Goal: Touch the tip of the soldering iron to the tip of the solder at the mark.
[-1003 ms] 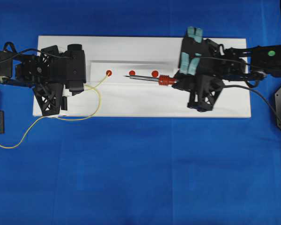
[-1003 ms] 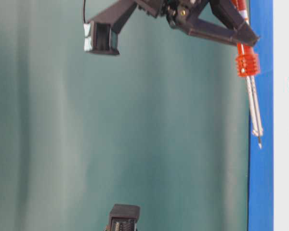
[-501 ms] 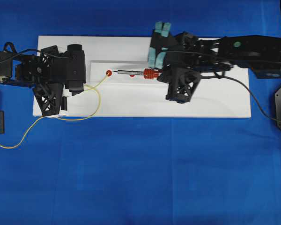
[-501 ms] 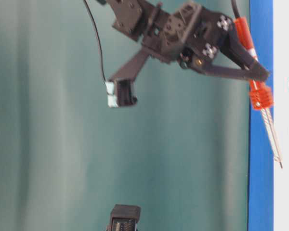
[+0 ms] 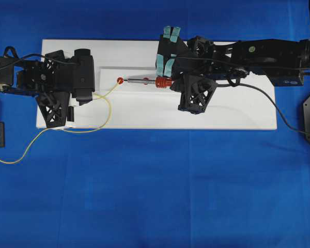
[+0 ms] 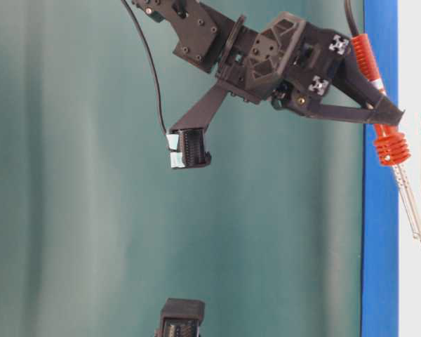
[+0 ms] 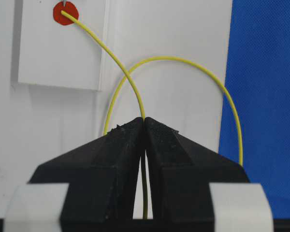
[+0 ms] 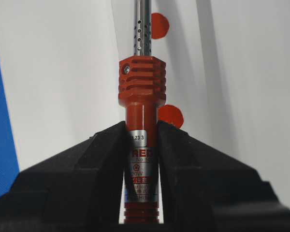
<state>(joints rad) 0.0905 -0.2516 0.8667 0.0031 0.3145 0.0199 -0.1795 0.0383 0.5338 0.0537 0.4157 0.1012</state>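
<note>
Nearest the right wrist lens, the right gripper (image 8: 141,145) clamps the soldering iron (image 8: 141,96), whose shaft is cut off at the top edge, hiding its tip. Compared with a second ago, overhead, the iron has advanced leftward, its tip now beside the leftmost red mark (image 5: 120,80). Only the left wrist view shows the left gripper (image 7: 145,121) pinched on the solder (image 7: 106,48), ending on that mark at upper left.

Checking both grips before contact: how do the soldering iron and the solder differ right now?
The soldering iron is rigid, orange-red and straight; the solder is thin yellow wire that loops. The right hand clamps the iron's handle; the left hand pinches the solder near its end. Both point at the same red mark.
</note>
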